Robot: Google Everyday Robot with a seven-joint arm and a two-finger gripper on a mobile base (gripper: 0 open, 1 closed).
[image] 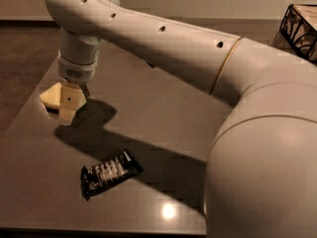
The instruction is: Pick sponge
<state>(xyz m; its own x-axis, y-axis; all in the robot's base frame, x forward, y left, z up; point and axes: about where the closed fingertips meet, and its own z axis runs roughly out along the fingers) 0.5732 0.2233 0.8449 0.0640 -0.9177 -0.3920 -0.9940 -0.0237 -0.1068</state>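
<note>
- The gripper [67, 108] hangs at the far left of the bench [148, 108], at about 9 o'clock from the bench's middle, pointing steeply down from a ribbed wrist collar.
- Its cream tip reaches down to the bench surface; whether it is released or clenched cannot be told from this view.
- The sponge [50, 96], a pale yellow foam block, lies flat near the bench's left edge, right at the gripper, on its 10 o'clock side. The gripper's tip overlaps the sponge's right part; I cannot tell whether they touch.
- A black candy bar [110, 173] with white print lies flat at about 5 o'clock from the gripper, well apart from it and from the sponge, its long side running from 8 to 2 o'clock.
- The cream arm [163, 43] sweeps from the lower right corner up and across to the top left, covering much of the bench's right side.
- The arm's dark shadow [99, 128] falls on the bench between the gripper and the candy bar.
- A dark wire basket [300, 29] shows at 2 o'clock, at the picture's right edge.
</note>
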